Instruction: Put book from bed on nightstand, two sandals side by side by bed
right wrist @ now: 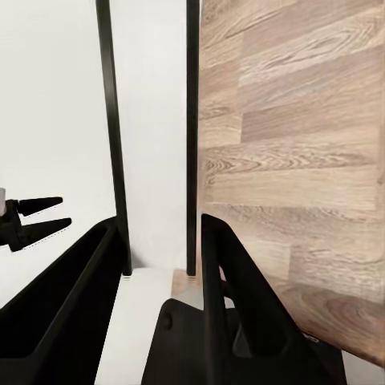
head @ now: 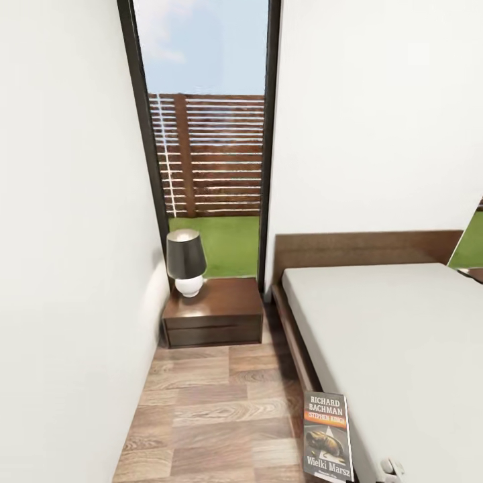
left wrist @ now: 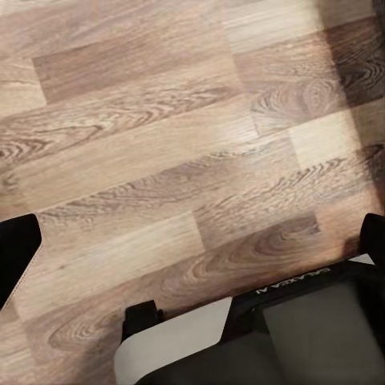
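The book (head: 327, 436) stands upright at the near left edge of the bed (head: 402, 349), its cover with "RICHARD BACHMAN" facing the head camera. A pale bit of my right arm (head: 391, 467) shows just beside it. In the right wrist view the book (right wrist: 154, 160) runs edge-on between the black fingers (right wrist: 220, 289), and my right gripper (right wrist: 160, 228) is shut on it. The nightstand (head: 215, 312) sits ahead against the window, left of the bed's headboard. My left gripper (left wrist: 196, 241) hangs open over bare floor. The sandals are out of view.
A dark-shaded lamp (head: 186, 261) with a white base stands on the nightstand's left part. A white wall (head: 67, 268) closes the left side of a narrow wood-floor aisle (head: 215, 409) beside the bed. My own base (left wrist: 265, 337) shows below the left gripper.
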Motion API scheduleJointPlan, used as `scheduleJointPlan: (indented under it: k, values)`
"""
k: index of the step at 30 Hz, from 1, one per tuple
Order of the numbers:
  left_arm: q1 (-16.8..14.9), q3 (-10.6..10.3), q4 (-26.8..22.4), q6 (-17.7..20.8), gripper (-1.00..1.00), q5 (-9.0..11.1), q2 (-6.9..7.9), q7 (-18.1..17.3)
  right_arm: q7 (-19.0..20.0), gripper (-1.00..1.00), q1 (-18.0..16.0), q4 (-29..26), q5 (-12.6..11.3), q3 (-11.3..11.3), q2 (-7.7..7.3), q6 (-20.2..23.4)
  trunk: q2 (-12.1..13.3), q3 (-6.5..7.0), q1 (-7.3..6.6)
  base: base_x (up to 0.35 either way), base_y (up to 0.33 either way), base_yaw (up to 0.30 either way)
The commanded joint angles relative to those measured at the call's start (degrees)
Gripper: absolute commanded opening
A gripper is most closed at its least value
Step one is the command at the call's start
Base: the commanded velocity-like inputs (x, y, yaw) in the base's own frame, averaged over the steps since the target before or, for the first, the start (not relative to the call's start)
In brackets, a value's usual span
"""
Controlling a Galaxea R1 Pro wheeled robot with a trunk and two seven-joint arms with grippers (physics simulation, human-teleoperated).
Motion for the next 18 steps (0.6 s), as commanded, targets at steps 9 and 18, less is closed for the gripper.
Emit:
scheduleJointPlan:
  k: [9, 18]
  values:
    - [0.0, 0.5, 0.0, -0.2, 1.00, -0.5, 0.01, -0.2, 0.1, -1.00, 0.0, 0.0, -0.7, 0.2, -0.08, 0.6, -0.1, -0.08, 0.04, 0.324, 0.000, 0.000]
    - [0.0, 0.5, 0.0, -0.2, 1.00, -0.5, 0.01, -0.2, 0.1, -1.00, 0.0, 0.0, -0.7, 0.2, -0.07, 0.6, -0.1, -0.08, 0.04, 0.324, 0.000, 0.000]
